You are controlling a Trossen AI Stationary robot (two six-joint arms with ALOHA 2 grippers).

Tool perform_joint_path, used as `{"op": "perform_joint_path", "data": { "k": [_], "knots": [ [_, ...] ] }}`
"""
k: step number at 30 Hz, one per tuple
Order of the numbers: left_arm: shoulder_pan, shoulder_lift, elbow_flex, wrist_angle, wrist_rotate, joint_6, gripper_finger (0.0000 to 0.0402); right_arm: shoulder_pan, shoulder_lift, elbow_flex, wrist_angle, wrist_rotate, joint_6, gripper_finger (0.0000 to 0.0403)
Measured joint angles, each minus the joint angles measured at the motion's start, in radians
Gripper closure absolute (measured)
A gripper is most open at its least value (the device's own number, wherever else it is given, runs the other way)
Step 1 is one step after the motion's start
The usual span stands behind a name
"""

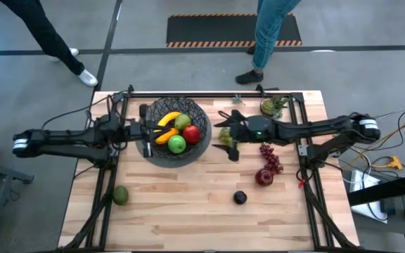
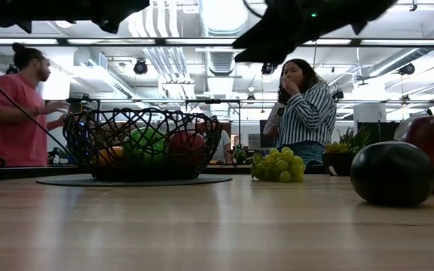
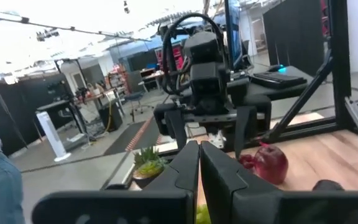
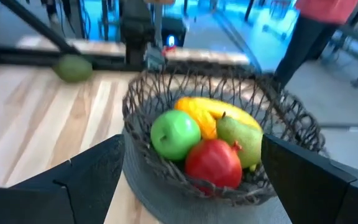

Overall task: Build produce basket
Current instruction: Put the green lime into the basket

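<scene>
Black fruit (image 2: 392, 173) foremost; basket (image 1: 155, 151) holds apples, banana, pear; left gripper (image 1: 146, 131) closed, right gripper (image 1: 225, 137) spread.

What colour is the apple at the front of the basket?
Bright green; the apple shows best in the right wrist view, inside the basket.

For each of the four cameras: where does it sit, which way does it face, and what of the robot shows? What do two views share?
High view: overhead, looking straight down on the table; both arms and the wire basket show.
Low view: at tabletop height, facing the room; arm undersides overhead, black fruit near.
Left wrist view: behind the shut left claw, facing the right arm.
Right wrist view: between the open right claw's fingers, facing the basket.
Shared: high and right wrist views both show the green apple.
</scene>
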Motion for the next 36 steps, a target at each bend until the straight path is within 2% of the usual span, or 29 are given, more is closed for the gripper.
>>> {"op": "perform_joint_path", "data": {
  "k": [6, 16, 22, 26, 31, 36],
  "knots": [
    [-0.016, 0.061, 0.017, 0.033, 0.005, -0.010, 0.0401, 0.000, -0.077, -0.139, 0.145, 0.000, -0.046, 0.0044],
    [-0.031, 0.153, 0.018, 0.155, 0.006, -0.106, 0.0401, 0.000, -0.196, -0.281, 0.369, -0.002, -0.162, 0.0044],
    [-0.043, 0.198, 0.020, 0.201, 0.023, -0.240, 0.0401, 0.000, -0.272, -0.343, 0.487, -0.003, -0.233, 0.0044],
    [-0.058, 0.197, 0.041, 0.201, 0.024, -0.318, 0.0401, -0.001, -0.306, -0.352, 0.489, -0.003, -0.274, 0.0044],
    [-0.080, 0.184, 0.077, 0.180, 0.024, -0.516, 0.0401, -0.001, -0.323, -0.352, 0.482, -0.003, -0.299, 0.0044],
    [-0.082, 0.186, 0.136, -0.078, -0.008, -0.823, 0.0401, -0.001, -0.318, -0.352, 0.454, -0.002, -0.329, 0.0044]
  ]
}}
